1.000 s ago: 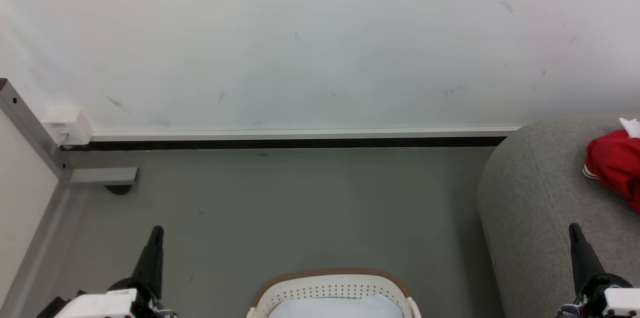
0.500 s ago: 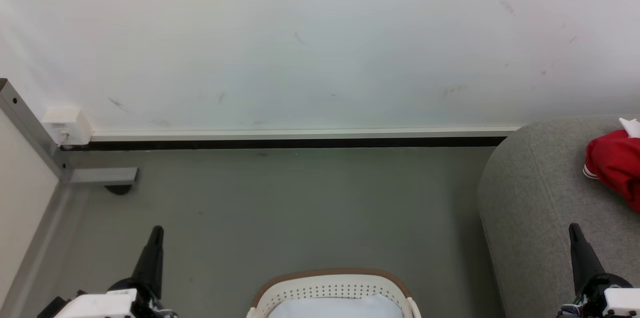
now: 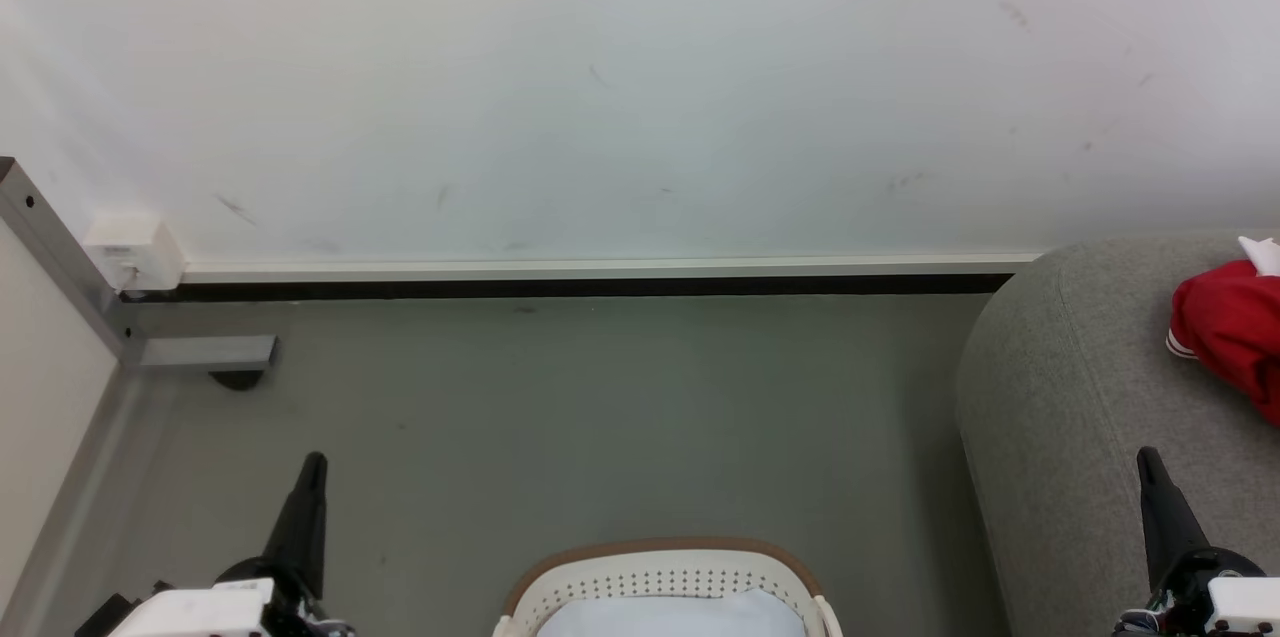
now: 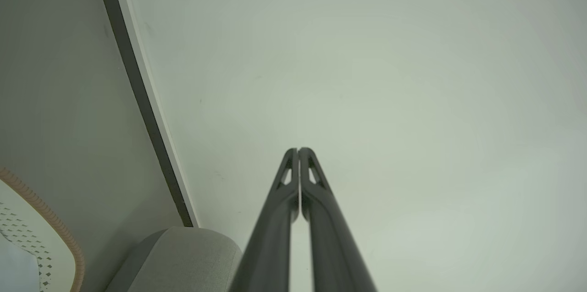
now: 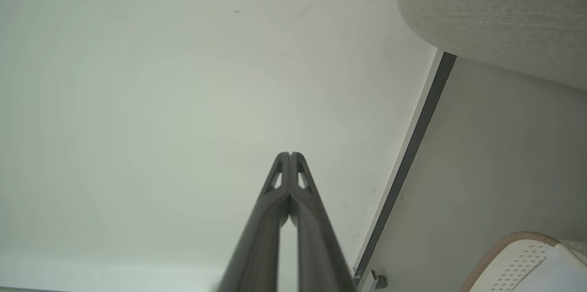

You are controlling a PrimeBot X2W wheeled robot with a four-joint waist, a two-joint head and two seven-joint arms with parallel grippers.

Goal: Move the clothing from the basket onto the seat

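**Red garment on the sofa, both claws closed and empty**

- clothing [image 3: 1232, 335]: bunched on the seat [image 3: 1060, 397], at the far right of the head view and cut by the frame edge. A white-striped cuff faces the seat's rounded end. Nothing touches it, so it rests on the cushion under its own weight
- my read: the transfer looks done, or near enough
- basket [image 3: 655, 550]: on the floor [image 3: 600, 417] at bottom centre, between the two arms. It's near the seat's end but apart from it, probably parked there to keep the carry short
- a pale bluish cloth [image 3: 670, 617] lies inside it and isn't the target. The frame cuts off most of the basket, so I can't rule out more red lower down
- right gripper [image 3: 1148, 459]: in front of the seat's near part, near the garment but well clear of it. Fingers are pressed together with nothing between them, and the wrist view agrees
- left gripper [image 3: 314, 463]: over bare floor left of the basket, fingers also pressed together and empty
- both point toward the wall [image 3: 640, 97], which reads as a parked pose, not a reach
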